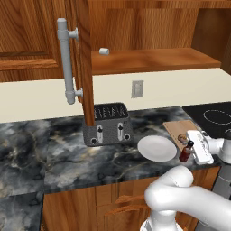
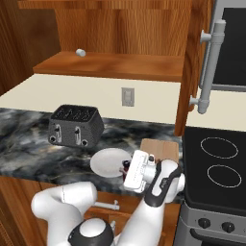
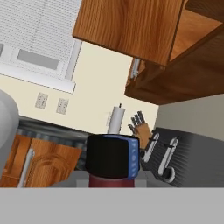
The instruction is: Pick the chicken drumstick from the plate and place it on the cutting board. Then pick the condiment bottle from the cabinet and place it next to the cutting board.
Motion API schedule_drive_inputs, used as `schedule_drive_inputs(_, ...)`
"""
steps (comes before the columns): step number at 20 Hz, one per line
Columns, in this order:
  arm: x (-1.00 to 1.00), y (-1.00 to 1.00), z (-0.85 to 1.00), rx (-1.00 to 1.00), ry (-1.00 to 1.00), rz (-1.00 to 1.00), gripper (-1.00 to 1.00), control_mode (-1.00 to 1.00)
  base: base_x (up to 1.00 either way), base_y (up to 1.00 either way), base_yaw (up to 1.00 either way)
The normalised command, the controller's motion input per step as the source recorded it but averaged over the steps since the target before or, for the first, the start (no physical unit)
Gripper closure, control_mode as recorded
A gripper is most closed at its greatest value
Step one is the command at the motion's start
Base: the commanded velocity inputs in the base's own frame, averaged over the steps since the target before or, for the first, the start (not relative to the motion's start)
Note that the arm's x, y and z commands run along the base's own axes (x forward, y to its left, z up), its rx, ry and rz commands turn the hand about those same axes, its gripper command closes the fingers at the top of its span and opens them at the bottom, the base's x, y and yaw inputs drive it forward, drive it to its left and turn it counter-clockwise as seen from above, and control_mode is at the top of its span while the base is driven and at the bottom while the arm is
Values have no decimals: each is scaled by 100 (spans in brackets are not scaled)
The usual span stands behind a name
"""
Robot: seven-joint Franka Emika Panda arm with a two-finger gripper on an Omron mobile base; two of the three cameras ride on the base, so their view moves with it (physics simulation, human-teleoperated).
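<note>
Between our gripper's (image 1: 191, 152) fingers sits the condiment bottle (image 1: 185, 152), clamped and held low at the counter's front edge. Just beyond the gripper lies the cutting board (image 1: 177, 128) with the chicken drumstick (image 1: 182, 137) on it; the plate (image 1: 156, 148) beside it is bare. We judge step one done; only setting the bottle down next to the board remains.
</note>
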Motion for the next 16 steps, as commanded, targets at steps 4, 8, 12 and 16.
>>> schedule_drive_inputs(4, 1, 0, -12, 0, 0, 0, 100, -100, 0, 0, 0)
schedule_drive_inputs(8, 3, 0, -13, 0, 0, 0, 100, -100, 0, 0, 0)
schedule_drive_inputs(12, 2, 0, -15, 0, 0, 0, 100, -100, 0, 0, 0)
schedule_drive_inputs(16, 0, 0, -24, 0, 0, 0, 100, -100, 0, 0, 0)
